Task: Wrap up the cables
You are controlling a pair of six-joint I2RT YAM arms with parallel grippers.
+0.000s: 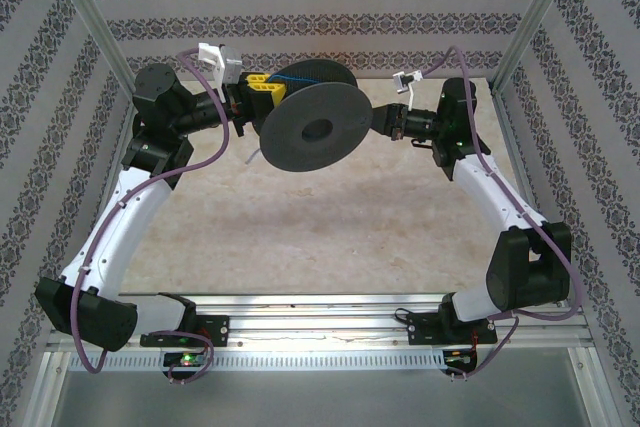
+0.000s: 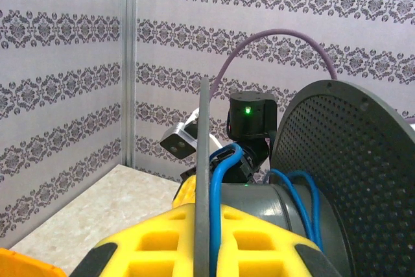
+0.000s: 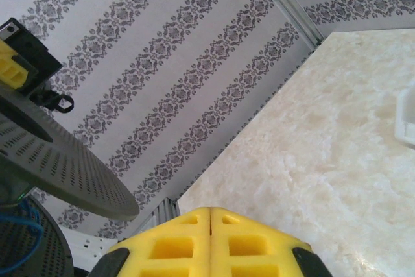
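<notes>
Partway through at best, judging by the hub. Holds the black spool [image 1: 290,137] aloft over the table [image 1: 350,237], upper middle of the top view, between the two arms. Clamps the left hand [image 1: 258,95] on one flange, seen from the left wrist as a grey strip running down between the yellow fingers [image 2: 149,244], with the blue cable [image 2: 217,180] lying just beside it. Shows only a few loose blue turns on the grey hub, lower right of that view. Has the right hand [image 3: 211,225] closed pad against pad, nothing visible between; cannot tell whether a thread-thin wire is pinched there. Cannot tell how much cable remains unwound; likely leaves most of the winding to do.
</notes>
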